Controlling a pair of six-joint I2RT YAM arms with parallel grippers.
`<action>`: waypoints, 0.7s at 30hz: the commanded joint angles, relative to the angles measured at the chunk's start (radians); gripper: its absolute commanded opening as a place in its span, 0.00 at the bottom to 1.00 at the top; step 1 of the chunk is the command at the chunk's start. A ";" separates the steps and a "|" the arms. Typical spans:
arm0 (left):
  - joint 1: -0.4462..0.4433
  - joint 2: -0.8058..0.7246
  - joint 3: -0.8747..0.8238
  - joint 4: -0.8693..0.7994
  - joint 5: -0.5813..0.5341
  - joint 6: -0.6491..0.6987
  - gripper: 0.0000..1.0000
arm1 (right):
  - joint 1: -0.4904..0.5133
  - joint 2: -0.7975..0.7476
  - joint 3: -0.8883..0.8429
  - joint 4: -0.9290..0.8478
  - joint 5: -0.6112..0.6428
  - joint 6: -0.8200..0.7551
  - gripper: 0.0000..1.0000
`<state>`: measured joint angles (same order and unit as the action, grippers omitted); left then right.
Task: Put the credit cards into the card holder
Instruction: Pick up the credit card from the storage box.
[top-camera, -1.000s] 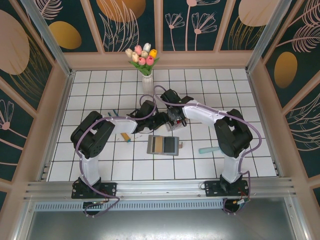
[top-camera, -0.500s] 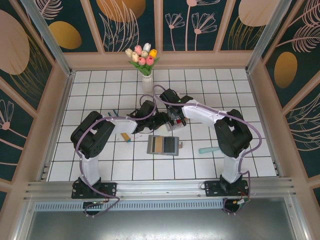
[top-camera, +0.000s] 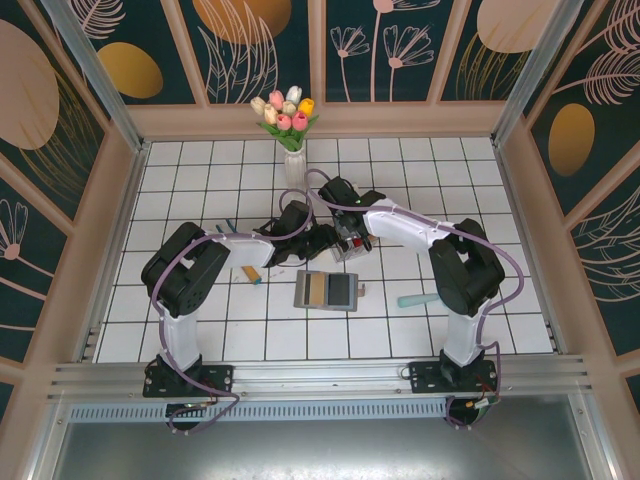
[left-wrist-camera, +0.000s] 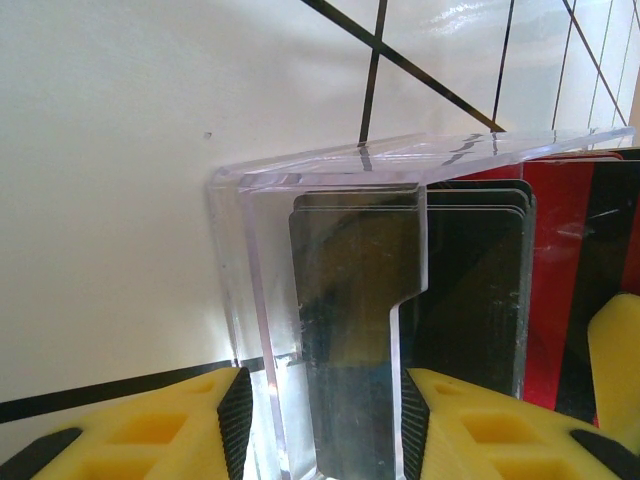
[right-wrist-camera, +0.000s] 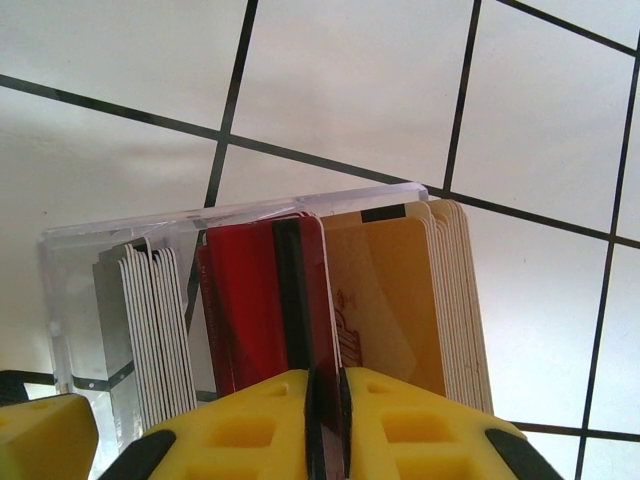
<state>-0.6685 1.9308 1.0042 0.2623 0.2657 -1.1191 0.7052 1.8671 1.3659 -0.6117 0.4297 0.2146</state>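
One red card (right-wrist-camera: 250, 300) between right hand's closing fingers, upright in clear rack (right-wrist-camera: 120, 225); left hand (left-wrist-camera: 320, 395) clamps rack's end. Grey card holder (top-camera: 327, 290) lies open at 6 o'clock of rack.

White tiled floor (top-camera: 200, 330), floral dark-teal walls (top-camera: 420, 50).

Right claw (right-wrist-camera: 325, 388) narrowed, now closing on red card (right-wrist-camera: 250, 300).

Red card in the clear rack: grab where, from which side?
Pinch the red card by its free edge, across its faces, from the open side of the clear rack. It stands on edge between grey cards and tan cards, so only that edge is exposed. The right gripper straddles it there.
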 joint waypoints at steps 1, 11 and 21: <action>0.006 0.028 -0.026 -0.034 -0.008 0.008 0.45 | -0.007 -0.042 0.026 -0.063 0.077 -0.011 0.17; 0.006 0.021 -0.026 -0.032 -0.006 0.010 0.45 | -0.008 -0.056 0.033 -0.075 0.081 -0.005 0.12; 0.007 -0.057 -0.058 -0.025 -0.010 0.042 0.49 | -0.035 -0.194 0.012 -0.041 -0.176 0.053 0.01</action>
<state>-0.6682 1.9163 0.9752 0.2840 0.2638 -1.1088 0.6941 1.7580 1.3746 -0.6365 0.3420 0.2340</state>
